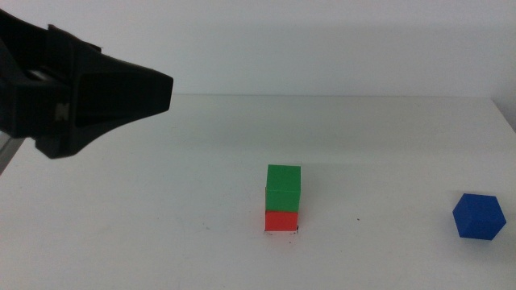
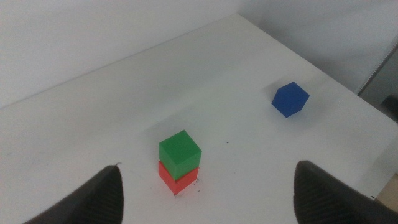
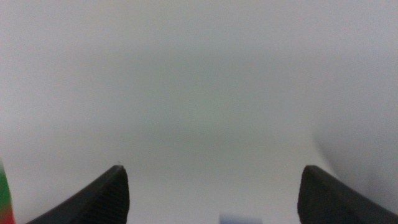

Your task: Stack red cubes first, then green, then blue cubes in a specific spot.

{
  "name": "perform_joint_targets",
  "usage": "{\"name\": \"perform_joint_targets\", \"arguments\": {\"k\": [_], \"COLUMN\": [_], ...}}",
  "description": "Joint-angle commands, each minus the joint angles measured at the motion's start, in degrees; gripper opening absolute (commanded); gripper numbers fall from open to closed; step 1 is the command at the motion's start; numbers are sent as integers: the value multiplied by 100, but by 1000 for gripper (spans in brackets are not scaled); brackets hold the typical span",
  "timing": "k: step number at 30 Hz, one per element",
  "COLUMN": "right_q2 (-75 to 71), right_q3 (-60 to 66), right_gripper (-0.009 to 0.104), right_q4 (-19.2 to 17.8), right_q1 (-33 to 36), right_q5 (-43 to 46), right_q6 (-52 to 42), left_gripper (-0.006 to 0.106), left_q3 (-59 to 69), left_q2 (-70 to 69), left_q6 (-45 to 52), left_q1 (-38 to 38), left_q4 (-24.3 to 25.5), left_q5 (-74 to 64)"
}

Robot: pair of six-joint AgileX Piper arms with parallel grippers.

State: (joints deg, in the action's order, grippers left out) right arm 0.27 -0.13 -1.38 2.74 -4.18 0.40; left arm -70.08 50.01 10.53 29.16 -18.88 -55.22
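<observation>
The green cube [image 1: 283,187] sits squarely on the red cube [image 1: 280,221] at the table's middle front. The stack covers the marked spot; a tiny black tick [image 1: 297,231] shows at the red cube's base. The blue cube [image 1: 479,216] lies alone at the front right, turned at an angle. My left gripper [image 1: 160,87] hovers high at the back left, open and empty, well away from the stack. Its wrist view shows the green cube [image 2: 180,150], the red cube [image 2: 177,178] and the blue cube [image 2: 290,99] beyond the left gripper [image 2: 208,165]. My right gripper [image 3: 212,168] is open and empty, out of the middle view.
The white table [image 1: 161,209] ends at a pale wall behind and at an edge on the right [image 1: 504,117]. The right wrist view is blurred, with a green and red sliver [image 3: 4,194] at its border and a bluish smudge [image 3: 236,219].
</observation>
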Motion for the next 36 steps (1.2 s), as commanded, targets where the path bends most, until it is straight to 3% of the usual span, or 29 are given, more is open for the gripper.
{"name": "perform_joint_targets", "arguments": {"k": [1,3,4,6,7,8,10,15,22,25,30,36], "right_q2": [-27,9,257,1064,1557,2471,3383,5018,6551,7114,8262,9384], "right_q3": [13,-427,-824,-1667,-2189,-3219,-4081,-5263,-5625,-5709,-5923,-5989], "right_gripper": [92,92,92,92,92,92,92,92,92,92,92,92], "right_q4": [138,854,900,778,749,721,553,687,1055,701,696,385], "right_q1": [-50,-50,-50,-50,-50,-50,-50,-50,-50,-102,-624,-731], "right_q5": [1182,679,161,-879,-1559,-2806,-3912,-5030,-4674,-4729,-4847,-4291], "right_q6": [29,47,-141,-289,-219,-152,-152,-134,194,309,273,273], "left_gripper": [94,94,94,94,94,94,94,94,94,94,94,94], "left_q3": [23,23,23,23,23,23,23,23,23,23,23,23], "left_q2": [-7,-7,-7,-7,-7,-7,-17,-5,-5,-5,-5,-5], "left_q6": [-36,-36,-36,-34,-34,-34,-34,-34,-34,-34,-34,-22], "left_q1": [-8,-8,-8,-8,-8,-8,-8,-8,-8,-8,-8,-8], "left_q4": [-2,-2,-2,-2,-2,-2,-2,-2,-2,-2,-2,-2], "left_q5": [67,67,67,138,172,230,227,227,237,237,237,232]}}
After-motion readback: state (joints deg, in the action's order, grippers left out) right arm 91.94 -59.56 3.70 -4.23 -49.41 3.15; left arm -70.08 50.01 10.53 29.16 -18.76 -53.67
